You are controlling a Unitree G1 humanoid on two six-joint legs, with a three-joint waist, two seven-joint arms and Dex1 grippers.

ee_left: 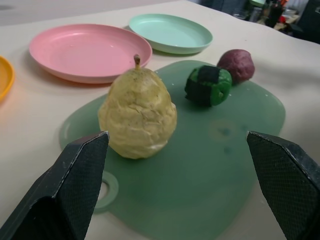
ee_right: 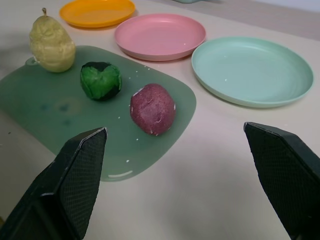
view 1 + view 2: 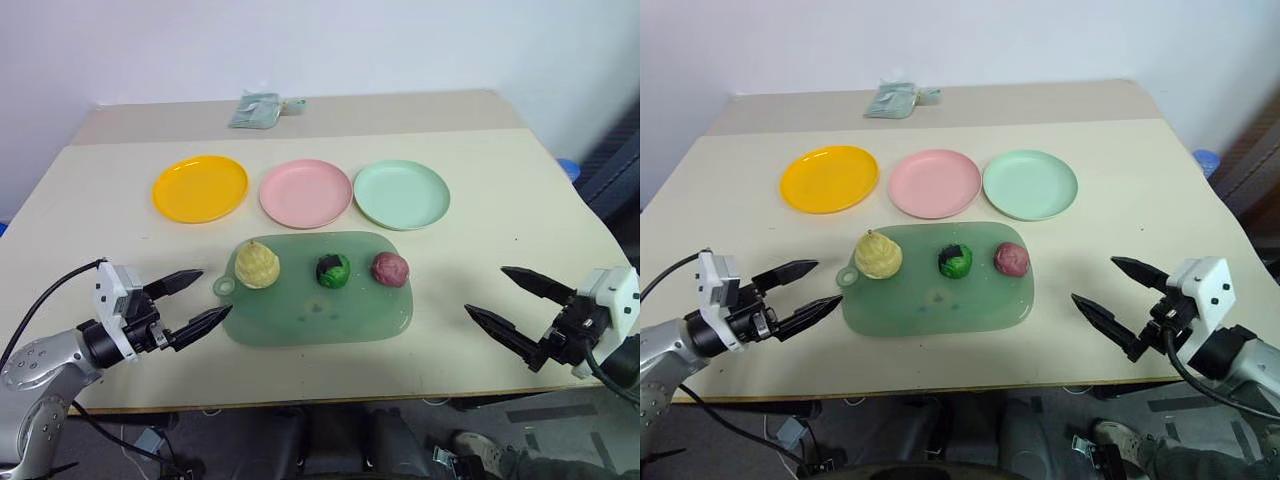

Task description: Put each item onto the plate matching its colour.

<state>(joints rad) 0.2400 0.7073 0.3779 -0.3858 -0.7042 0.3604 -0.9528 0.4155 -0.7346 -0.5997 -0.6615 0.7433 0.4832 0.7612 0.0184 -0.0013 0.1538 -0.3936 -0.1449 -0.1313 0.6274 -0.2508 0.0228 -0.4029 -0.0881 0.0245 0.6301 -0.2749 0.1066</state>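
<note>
Left tool (image 3: 193, 303) hangs released, fingers wide, and the yellow pear (image 3: 257, 265) stands upright at its two o'clock, nearest this arm, on the green mat (image 3: 330, 310). Right tool (image 3: 518, 309) is likewise released, the maroon lump (image 3: 390, 269) at its ten o'clock. Bumpy, stemmed pear; yellow plate (image 3: 200, 188) waits beyond on the tabletop (image 3: 520, 200).

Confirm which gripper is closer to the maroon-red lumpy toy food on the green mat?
Right. The right gripper hovers open off the translucent green mat, on the side of the maroon-red lump. The left gripper waits open past the opposite edge, beside the pale yellow pear.
</note>
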